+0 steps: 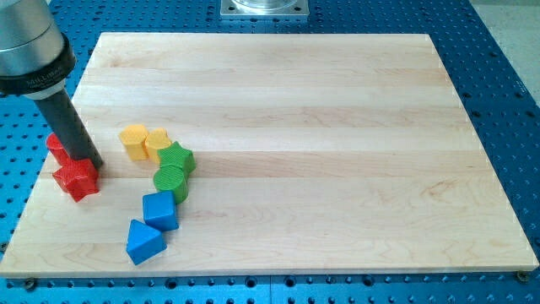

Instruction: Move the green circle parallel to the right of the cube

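Note:
The green circle (170, 181) lies left of the board's middle, touching the green star (178, 157) above it and the blue cube (160, 210) just below it. My tip (93, 162) is at the view's left, resting against the top of a red star (77, 179), well left of the green circle. The rod rises up-left to the arm's grey body (29, 46).
A red block (57, 149) is partly hidden behind the rod. Two yellow blocks (134, 140) (158, 142) sit above the green star. A blue triangle-like block (144, 241) lies below the cube. The wooden board (337, 127) rests on a blue perforated table (506, 67).

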